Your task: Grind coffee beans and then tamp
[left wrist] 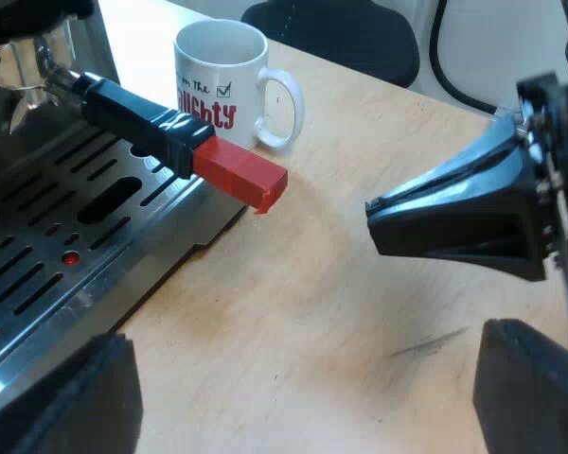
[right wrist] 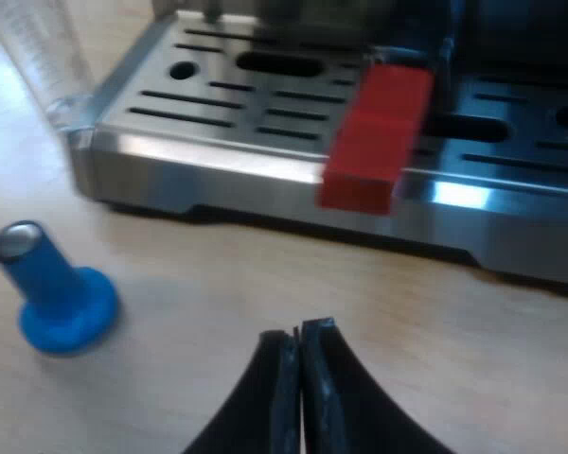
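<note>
Left wrist view: left tool (left wrist: 303,374) is spread wide, its two fingers (left wrist: 535,392) well apart, nothing between them and touching nothing. It hovers over the bare bench (left wrist: 341,312) just beside the espresso machine (left wrist: 19,57). The holder (left wrist: 52,80) is locked into the machine's front. Its dark handle (left wrist: 137,118) sticks out over the slotted drip tray (left wrist: 66,227), and the red end (left wrist: 241,175) reaches past the tray's edge, over the bench. A white mug (left wrist: 222,80) with red lettering stands upright on the bench, on the far side of the handle and close to the tray. The other arm's tool shows over the bench here too, near the red end but apart from it.

Right wrist view: right tool (right wrist: 298,333) has its fingers pressed together with no gap, gripping nothing. It sits low over the bench, facing the tray's front edge and the red end, and touches neither. The blue tamper (right wrist: 52,293) stands on its wide end on the bench, silvery end up, near the tray and apart from the tool. A clear measuring glass (right wrist: 38,57) stands at the tray's corner.
</note>
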